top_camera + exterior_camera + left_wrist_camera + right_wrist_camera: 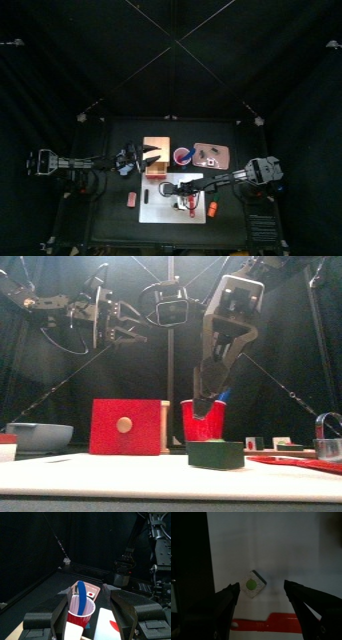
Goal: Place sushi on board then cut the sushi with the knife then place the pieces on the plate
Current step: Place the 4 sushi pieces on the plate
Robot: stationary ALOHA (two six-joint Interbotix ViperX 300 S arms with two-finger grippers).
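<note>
**Smooth toy plastic, pale wood and matt black**

The white cutting board (pixel 271 547) below the right gripper (pixel 262 584) looks smooth and matt, like plastic. The sushi piece (pixel 254 583) directly under that gripper has a dark, dull rind round a pale face, and the red knife (pixel 271 623) near it is smooth plastic. Ahead of the left gripper (pixel 147 158), the red cup (pixel 81 614) shines faintly, and its blue knife (pixel 80 599) is smooth. The wooden box (pixel 130 426) has bare pale sides and a painted red front. The counter (pixel 114 218) is matt black.

right hand (pixel 203 399) hangs above the sushi piece (pixel 214 454), red cup (pixel 203 426) behind.
</note>
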